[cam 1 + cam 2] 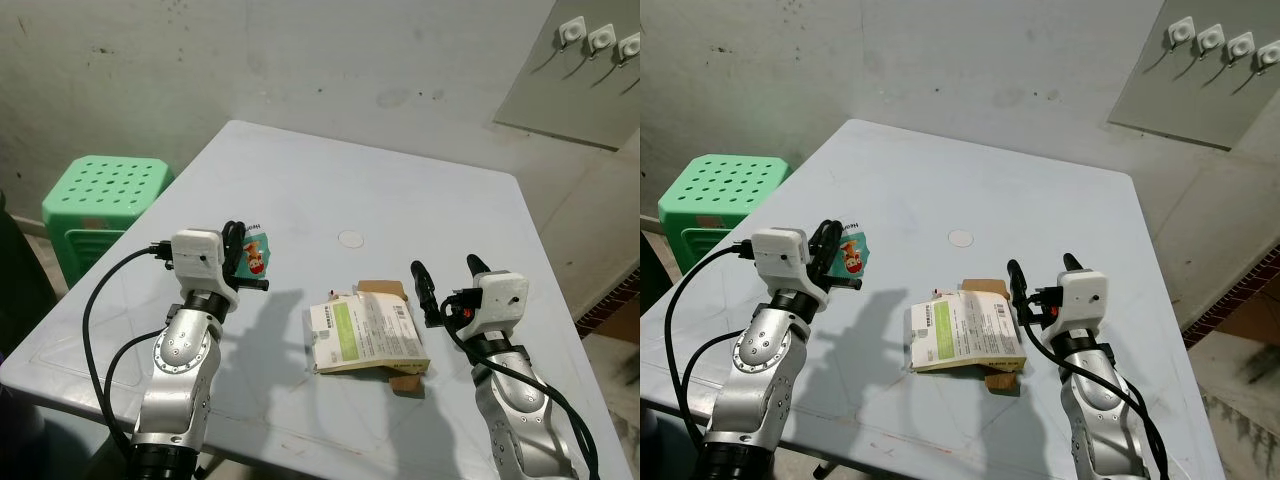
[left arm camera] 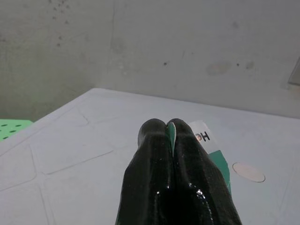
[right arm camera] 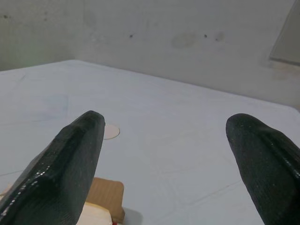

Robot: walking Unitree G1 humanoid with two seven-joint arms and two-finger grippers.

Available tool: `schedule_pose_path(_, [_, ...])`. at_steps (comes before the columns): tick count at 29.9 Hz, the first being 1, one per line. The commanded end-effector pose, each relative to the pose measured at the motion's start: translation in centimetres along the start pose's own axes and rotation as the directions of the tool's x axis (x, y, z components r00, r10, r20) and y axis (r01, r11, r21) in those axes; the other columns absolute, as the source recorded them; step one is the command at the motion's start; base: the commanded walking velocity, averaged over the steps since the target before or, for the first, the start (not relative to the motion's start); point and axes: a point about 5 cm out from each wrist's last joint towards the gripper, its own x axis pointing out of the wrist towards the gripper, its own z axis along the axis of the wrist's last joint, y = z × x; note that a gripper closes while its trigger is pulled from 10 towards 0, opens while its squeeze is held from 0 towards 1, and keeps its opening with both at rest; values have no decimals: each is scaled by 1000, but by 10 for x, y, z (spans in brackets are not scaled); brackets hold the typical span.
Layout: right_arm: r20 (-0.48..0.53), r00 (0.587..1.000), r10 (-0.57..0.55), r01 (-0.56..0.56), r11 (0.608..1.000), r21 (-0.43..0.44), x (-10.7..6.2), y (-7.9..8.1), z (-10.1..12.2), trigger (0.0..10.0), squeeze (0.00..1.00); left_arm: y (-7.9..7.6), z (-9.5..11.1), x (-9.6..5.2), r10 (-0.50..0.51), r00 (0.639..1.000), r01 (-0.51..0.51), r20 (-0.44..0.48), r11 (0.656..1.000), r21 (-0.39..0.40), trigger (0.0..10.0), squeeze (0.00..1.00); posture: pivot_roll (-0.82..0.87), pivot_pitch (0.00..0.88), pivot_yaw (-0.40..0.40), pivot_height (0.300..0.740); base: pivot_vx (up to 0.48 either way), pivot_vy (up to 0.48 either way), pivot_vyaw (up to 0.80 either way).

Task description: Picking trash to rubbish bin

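At a pale grey table (image 1: 400,180) set against a stained wall, the robot's left gripper (image 1: 243,262) was clenched on a small green snack wrapper (image 1: 256,252), holding it clear of the tabletop on the near left side. In the left wrist view the two black fingers (image 2: 154,159) pressed together with the wrapper's edge pinched between them. The right gripper (image 1: 447,278) hovered released on the near right, its fingers spread wide apart with nothing between them, just right of a flattened cardboard packet (image 1: 365,335) with a green-and-white label that lay flat on the table near the middle. A small white disc (image 1: 351,239) rested on the tabletop beyond the packet. A green perforated plastic stool (image 1: 105,195) stood on the floor to the far left of the table.
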Motion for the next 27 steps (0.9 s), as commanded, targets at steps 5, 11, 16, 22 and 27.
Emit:
schedule_pose_path(5, [23,998,-55,56,998,-14,-1,-8,-2,10000,0,-4,2,1,-11,1000,11,19,1000,-18,10000,0,15,0,-81,740,0,0,0])
schedule_pose_path(11, [44,996,-78,79,997,-19,0,-6,-1,10000,0,-2,5,3,18,999,-17,39,1000,-24,10000,0,17,0,-83,740,0,0,0])
schedule_pose_path(16, [42,995,-85,86,996,-17,-2,-5,-3,10000,0,2,1,0,33,999,-33,29,999,-17,10000,0,17,0,-87,740,0,0,0])
schedule_pose_path(22, [46,995,-92,94,995,-23,-2,-7,-2,10000,0,3,-1,-1,27,999,-27,24,999,-27,10000,0,14,0,-86,740,0,0,0])
schedule_pose_path(27, [44,994,-101,102,994,-25,-2,-8,-3,10000,0,5,0,2,31,999,-30,20,999,-23,10000,0,12,0,-84,740,0,0,0])
